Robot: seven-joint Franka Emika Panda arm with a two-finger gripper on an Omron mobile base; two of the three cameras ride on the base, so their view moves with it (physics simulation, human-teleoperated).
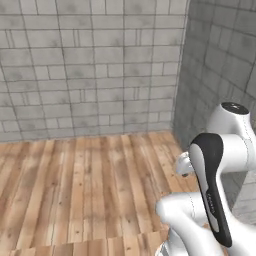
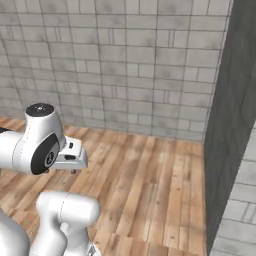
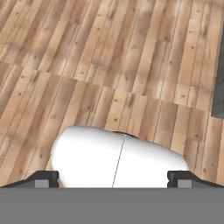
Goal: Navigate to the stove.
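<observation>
Wood and brick lie in front of the robot, and where the stove stands, or how it looks, cannot be told from these views. Nearest the camera on the hand, the gripper (image 3: 111,178) points down at the floor (image 3: 109,52). Its two small dark fingertips (image 3: 41,179) sit far apart at the bottom corners, so the claw is wide and holds nothing. The floor is made of light brown planks with darker grain and small knots, laid in staggered rows. At the right edge of the hand view a narrow dark grey shape (image 3: 218,100) cuts into the planks; what it is cannot be told. In the left base view the white arm (image 1: 220,165) with its black joint cover is folded at the lower right, above the same plank floor (image 1: 75,190). Behind it a back wall (image 1: 90,65) of pale grey bricks meets a side wall (image 1: 220,60) of the same bricks, in shadow, at a corner to the right. In the right base view the arm (image 2: 35,145) bends at the lower left, with its hand reaching out over the floor (image 2: 160,190). The grey brick wall (image 2: 125,60) runs across the back, and a darker grey wall face (image 2: 230,125) juts forward on the right.
</observation>
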